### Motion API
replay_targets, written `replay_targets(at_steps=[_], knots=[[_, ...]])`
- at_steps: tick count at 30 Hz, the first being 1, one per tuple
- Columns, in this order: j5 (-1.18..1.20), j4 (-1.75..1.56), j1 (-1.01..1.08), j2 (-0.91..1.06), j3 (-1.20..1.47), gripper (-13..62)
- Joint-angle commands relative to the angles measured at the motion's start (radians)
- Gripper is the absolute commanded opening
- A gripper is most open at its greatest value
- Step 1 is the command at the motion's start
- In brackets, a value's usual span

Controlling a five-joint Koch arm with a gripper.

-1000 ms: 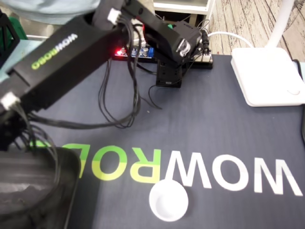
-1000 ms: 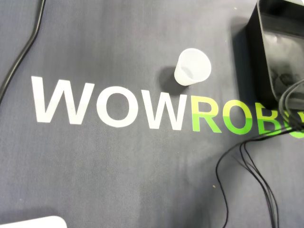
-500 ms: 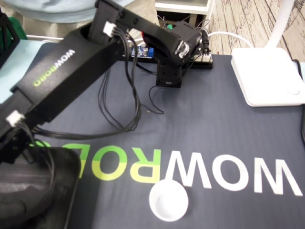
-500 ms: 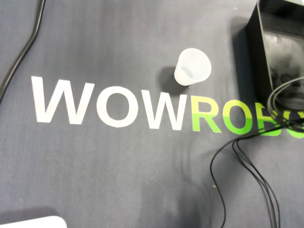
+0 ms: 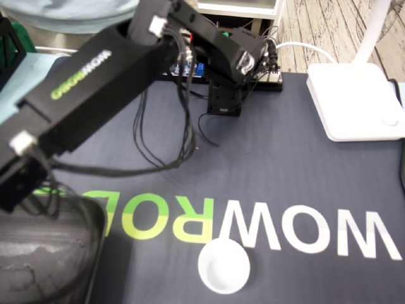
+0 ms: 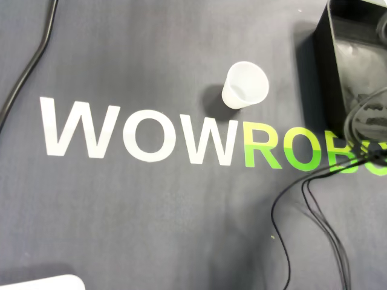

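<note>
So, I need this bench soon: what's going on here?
The arm is stretched out with its far end down over the black bin. The gripper is out of view, so I can't tell whether it holds anything. The white cup stands upright on the mat, apart from the bin, with nothing touching it.

Tabletop covered by a dark grey mat (image 5: 285, 158) (image 6: 151, 66) with white-and-green "WOWROBO" lettering. Directly on it lie a small white plastic cup (image 5: 223, 266) (image 6: 244, 85), upright beside the lettering, a black rectangular plastic bin (image 5: 96, 247) (image 6: 329, 72) at one edge, a flat white lamp base (image 5: 354, 101) and loose black cables (image 5: 158, 163) (image 6: 314, 205).
</note>
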Motion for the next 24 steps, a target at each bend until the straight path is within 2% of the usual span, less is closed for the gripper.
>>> replay_targets(at_steps=[1, 5, 13, 18, 24], knots=[[-0.644, -0.072, -0.046, 0.169, -0.008, 5.1], [-0.965, -0.071, -0.130, 0.376, 0.245, 5.1], [-1.358, -0.120, -0.302, 0.692, 0.853, 5.1], [-1.626, -0.261, -0.440, 0.772, 1.095, 5.1], [-1.919, -0.302, -0.571, 0.770, 1.173, 5.0]])
